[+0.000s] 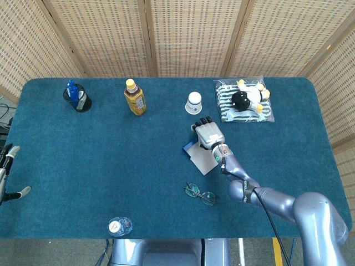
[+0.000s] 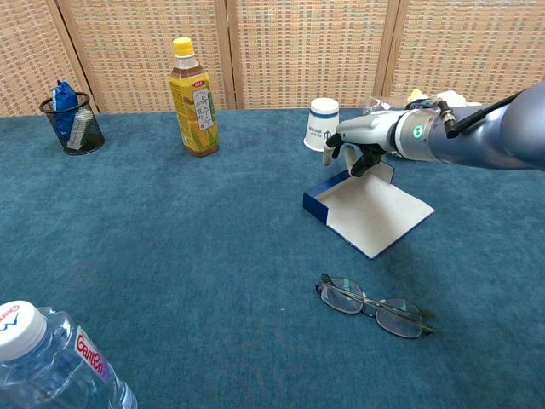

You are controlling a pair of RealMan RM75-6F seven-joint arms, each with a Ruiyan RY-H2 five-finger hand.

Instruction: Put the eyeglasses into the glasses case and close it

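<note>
Counter (image 1: 111,166): blue felt-topped, filling most of the head view, with woven screens behind it.
Right arm (image 1: 288,208): silver, coming in from five o'clock in the head view and reaching toward the centre.
Plush toy on striped cloth (image 1: 247,100): at about one o'clock on the counter, well apart from the task items.
Glasses case (image 2: 368,209): lying open just right of centre, blue outside with a pale inner flap spread flat (the raised blue wall faces eleven o'clock in the chest view).
Right hand (image 2: 362,145): over the far rim of the case, fingers (image 1: 201,121) curled downward at the wall; whether they touch it cannot be told, and nothing is seen in its grip.
Tea bottle (image 2: 194,98): upright, yellow cap, at eleven o'clock from the case.
Pen cup (image 2: 71,119): black mesh, at the far ten o'clock corner, holding a blue item.
Eyeglasses (image 2: 375,307): folded, lying on the felt at six o'clock from the case, near it but apart, untouched.
Paper cup (image 2: 323,124): white, upside down, just beyond the case at twelve o'clock.
Water bottle (image 1: 119,226): clear, at the near edge, seven o'clock.
Left hand (image 1: 8,177): at the nine o'clock edge, only pale fingertips showing, spread and empty.
</note>
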